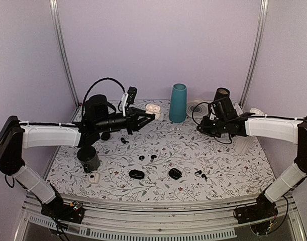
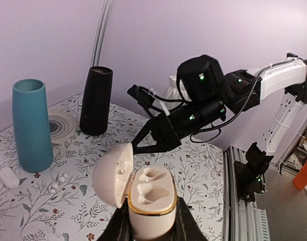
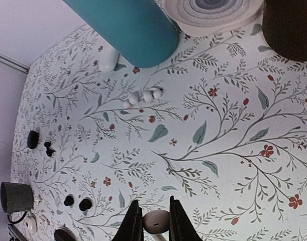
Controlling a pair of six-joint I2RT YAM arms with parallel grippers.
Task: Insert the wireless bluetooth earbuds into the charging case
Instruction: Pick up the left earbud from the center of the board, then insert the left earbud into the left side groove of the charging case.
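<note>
Open cream charging case [image 2: 149,193] in left gripper [image 2: 152,225], wells empty

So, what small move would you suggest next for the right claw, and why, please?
Probably bring the right claw's white earbud towards the open case. The charging case in the left claw is open with both wells empty, the right claw's tips hold a white earbud, and the black earbuds lie on the table.

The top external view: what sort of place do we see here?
Probably a robot test cell: left arm and right arm bolted to a metal rail, plain lilac walls, a floral table.
</note>
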